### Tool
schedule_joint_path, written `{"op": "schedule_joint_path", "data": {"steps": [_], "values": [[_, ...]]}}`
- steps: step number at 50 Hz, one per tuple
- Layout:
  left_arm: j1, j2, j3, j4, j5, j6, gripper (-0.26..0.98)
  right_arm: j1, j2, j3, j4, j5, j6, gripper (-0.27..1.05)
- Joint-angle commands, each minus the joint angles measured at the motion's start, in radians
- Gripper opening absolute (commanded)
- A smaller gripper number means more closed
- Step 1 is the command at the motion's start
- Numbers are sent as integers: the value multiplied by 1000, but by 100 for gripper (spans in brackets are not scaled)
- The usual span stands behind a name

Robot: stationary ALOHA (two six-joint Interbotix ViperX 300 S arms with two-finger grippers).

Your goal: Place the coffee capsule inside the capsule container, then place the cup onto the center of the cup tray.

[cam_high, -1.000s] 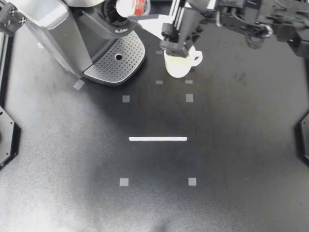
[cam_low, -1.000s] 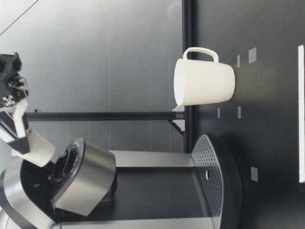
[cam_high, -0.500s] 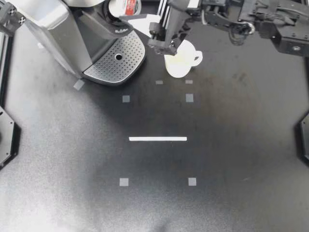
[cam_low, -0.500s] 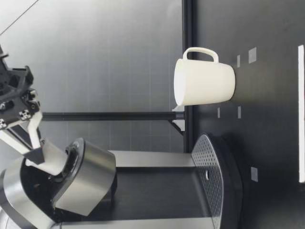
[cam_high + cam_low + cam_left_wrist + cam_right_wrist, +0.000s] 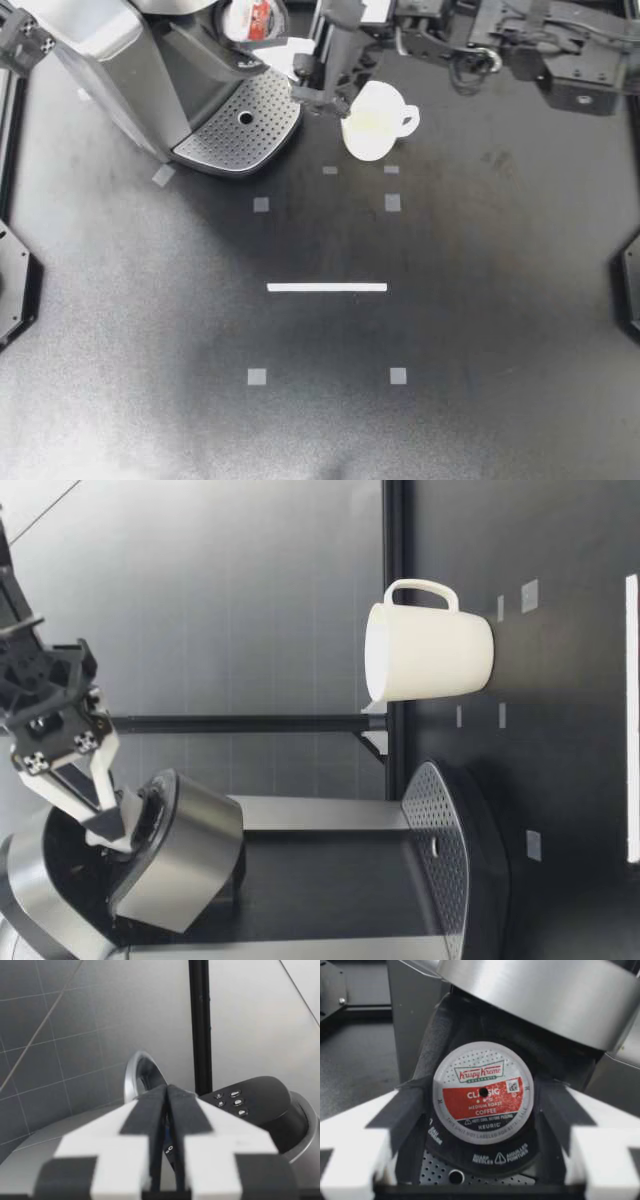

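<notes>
The coffee capsule (image 5: 252, 17), with its red and white foil lid, sits in the open capsule holder (image 5: 485, 1152) of the coffee machine (image 5: 150, 70). My right gripper (image 5: 262, 30) reaches in from the right and is shut on it, a finger on each side of the capsule (image 5: 483, 1092). In the low view this gripper (image 5: 105, 810) dips under the raised silver lid (image 5: 185, 855). The white cup (image 5: 372, 122) stands upright on the table beside the machine, apart from the perforated cup tray (image 5: 245, 118). My left gripper (image 5: 167, 1110) is shut on nothing and held high behind the machine.
My right arm (image 5: 500, 40) stretches across the back of the table, passing over the cup's far side. A white tape line (image 5: 327, 287) and small grey squares mark the black table. Part of my left arm (image 5: 22, 35) shows at the back corner.
My right gripper has moved toward the machine and come down, bringing the capsule from above the opening into the holder. The cup has not moved.
</notes>
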Motion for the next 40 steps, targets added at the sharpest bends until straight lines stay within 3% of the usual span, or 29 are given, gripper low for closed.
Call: {"op": "schedule_joint_path", "data": {"steps": [1,13,29,40], "values": [[3,0,-14,6,3,0,11,-6,-11,-35,-5,-2,-2,62],[3,-3,-12,6,3,-3,11,-6,-11,-37,-18,-5,0,81],[3,-5,-9,6,5,-5,11,-6,-31,-29,-15,-20,6,81],[3,-25,17,5,92,-14,11,-6,-107,46,-11,-66,14,81]]}}
